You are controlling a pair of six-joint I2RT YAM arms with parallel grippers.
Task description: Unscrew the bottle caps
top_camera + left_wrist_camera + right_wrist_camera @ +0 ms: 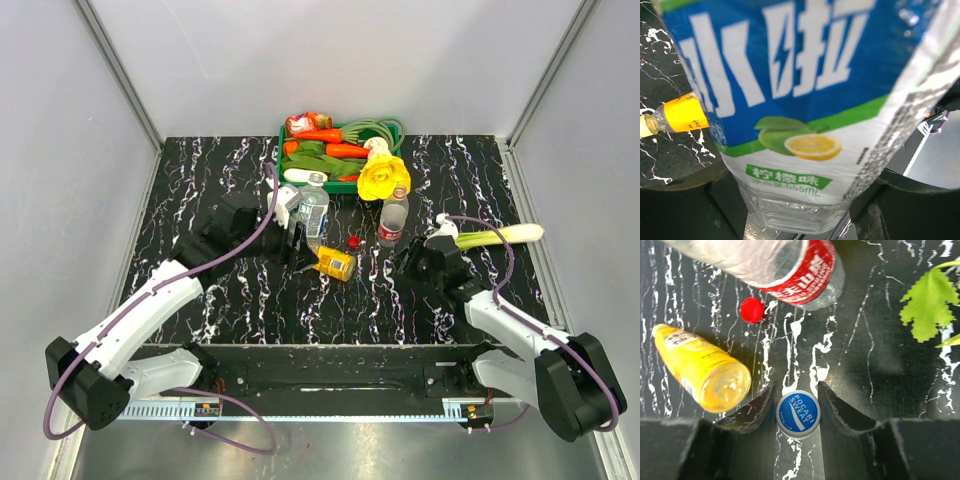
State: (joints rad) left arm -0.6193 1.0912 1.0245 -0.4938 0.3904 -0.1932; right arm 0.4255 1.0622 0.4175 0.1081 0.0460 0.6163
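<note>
My left gripper (300,238) is shut on the clear blue-label bottle (313,208) and holds it upright; the bottle's label (805,95) fills the left wrist view, with its base between my jaws (800,220). My right gripper (798,407) is shut on the blue cap (798,414), low over the table, and shows in the top view (410,262). The red cap (752,310) lies loose on the table (353,241). The red-label bottle (392,220) stands uncapped. The orange-yellow juice bottle (335,263) lies on its side (700,367). I cannot tell whether its cap is on.
A green basket (396,128) of carrots and other vegetables stands at the back. A yellow flower (384,175) leans beside it. A celery stalk lies at the right, and its green leaf (930,300) shows in the right wrist view. Grey walls enclose the black marbled table (200,190).
</note>
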